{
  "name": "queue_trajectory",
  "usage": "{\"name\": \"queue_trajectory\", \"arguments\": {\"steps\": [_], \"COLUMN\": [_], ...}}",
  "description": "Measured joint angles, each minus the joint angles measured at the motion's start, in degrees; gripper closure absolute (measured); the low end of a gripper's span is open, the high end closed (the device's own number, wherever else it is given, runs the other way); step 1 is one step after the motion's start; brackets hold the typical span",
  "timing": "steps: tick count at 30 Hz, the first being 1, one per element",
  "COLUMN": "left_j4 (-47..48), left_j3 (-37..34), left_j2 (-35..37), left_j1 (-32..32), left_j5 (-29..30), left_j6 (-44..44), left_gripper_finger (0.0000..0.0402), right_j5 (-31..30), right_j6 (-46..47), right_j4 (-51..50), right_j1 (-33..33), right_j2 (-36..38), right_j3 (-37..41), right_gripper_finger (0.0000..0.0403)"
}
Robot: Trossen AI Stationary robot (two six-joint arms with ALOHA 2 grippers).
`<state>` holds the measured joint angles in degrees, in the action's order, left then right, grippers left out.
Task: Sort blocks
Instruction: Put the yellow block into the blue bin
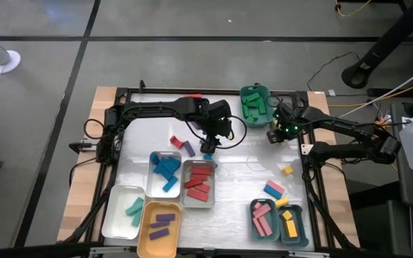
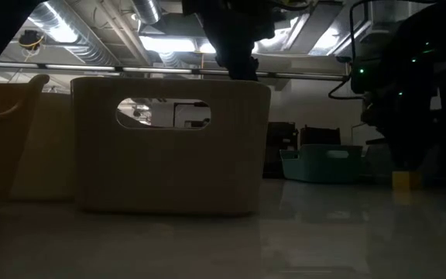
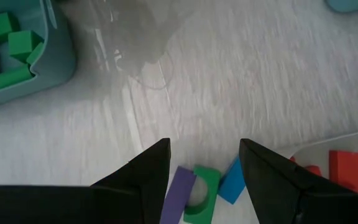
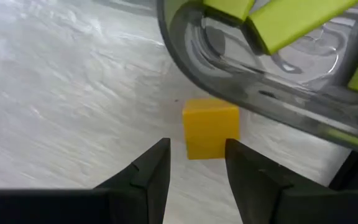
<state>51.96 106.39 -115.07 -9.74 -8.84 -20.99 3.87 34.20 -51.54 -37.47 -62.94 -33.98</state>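
Observation:
My left gripper is open, pointing down over the middle of the table. Below its fingers lie a purple block, a green arched block and a blue block. A red block and a purple block lie just left of it. My right gripper holds a yellow block between its fingertips. More loose blocks lie toward the near right.
A teal tray of green blocks stands at the far edge. Trays of blue blocks, red blocks, teal blocks, purple blocks, pink blocks and yellow blocks line the near side. A white tray fills the left-middle part of the low view.

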Motion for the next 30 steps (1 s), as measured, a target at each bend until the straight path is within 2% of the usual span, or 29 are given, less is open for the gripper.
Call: {"name": "queue_trajectory", "arguments": {"steps": [5,12,30], "left_j4": [0.21,0.2,1.45], "left_j3": [0.0,0.0,0.0], "left_j2": [0.0,0.0,-0.02], "left_j1": [0.0,0.0,0.0], "left_j5": [0.01,0.02,0.02], "left_j6": [0.0,0.0,-0.01], "left_gripper_finger": [0.0221,0.0221,0.0221], "right_j5": [-2.88,-3.44,-3.45], "right_j6": [-0.04,-0.02,-1.6], "right_j4": [-0.71,-0.58,2.44], "right_j1": [0.0,0.0,0.01], "right_j2": [0.0,-0.33,-7.11], "right_j3": [0.0,-0.06,-0.37], "right_gripper_finger": [0.0251,0.0251,0.0251]}}
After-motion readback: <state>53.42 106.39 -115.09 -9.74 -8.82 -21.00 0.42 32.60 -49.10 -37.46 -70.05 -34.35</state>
